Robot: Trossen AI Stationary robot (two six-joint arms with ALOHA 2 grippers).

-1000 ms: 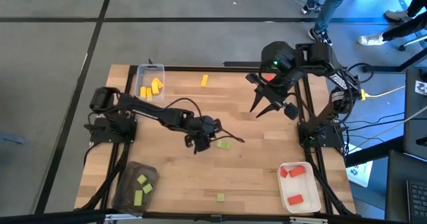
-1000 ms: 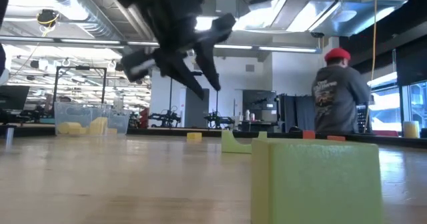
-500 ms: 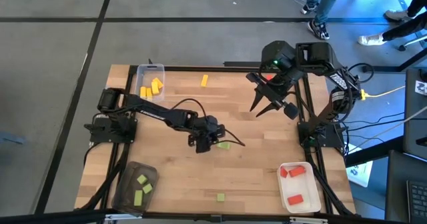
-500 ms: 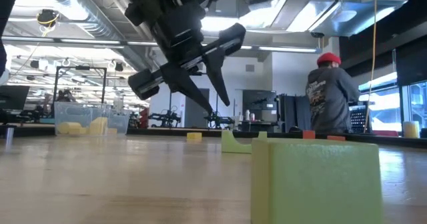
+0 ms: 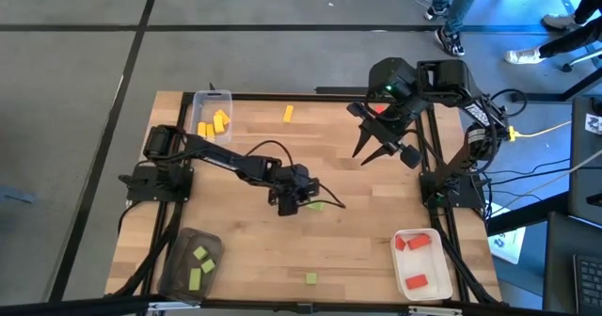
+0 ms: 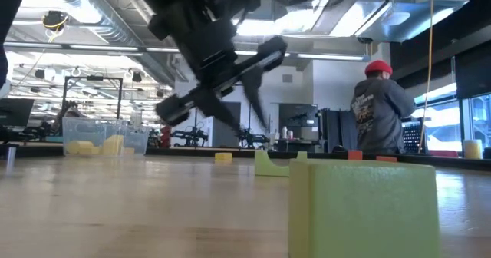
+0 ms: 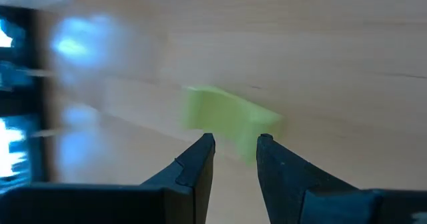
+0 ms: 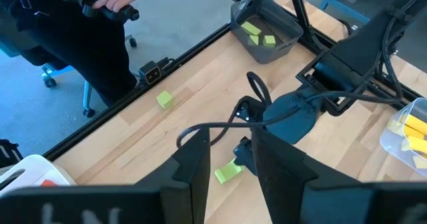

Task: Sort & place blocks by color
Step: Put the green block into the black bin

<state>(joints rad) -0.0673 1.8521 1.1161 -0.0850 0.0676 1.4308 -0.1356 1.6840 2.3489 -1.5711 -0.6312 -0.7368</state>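
From above, the left pincer point(image 5: 295, 196) sits low near the middle of the wooden surface point(image 5: 348, 231), just at 9 o'clock of a light green block point(image 5: 316, 204); whether it touches the block cannot be told here. The right pincer point(image 5: 376, 152) hangs toward 1 o'clock, fingers partly open, holding nothing. A lone yellow block point(image 5: 288, 114) lies at 12 o'clock, another green block point(image 5: 310, 278) at 6 o'clock. The clear tray point(image 5: 211, 98) at 11 o'clock holds yellow blocks, the dark tray point(image 5: 179, 260) at 7 o'clock green ones, the white tray point(image 5: 403, 269) at 5 o'clock red ones. At surface level, a large green block point(image 6: 360, 208) fills the foreground, a second green block point(image 6: 270, 165) lies beyond it, and a person in a red cap point(image 6: 380, 112) stands in the room behind. The left wrist view shows its fingers point(image 7: 197, 161) narrowly parted, tips at the near edge of the green block point(image 7: 227, 117), not closed on it. The right wrist view looks past its own fingers point(image 8: 193, 164) at the left arm point(image 8: 293, 114) and the green block point(image 8: 228, 173) beside it.
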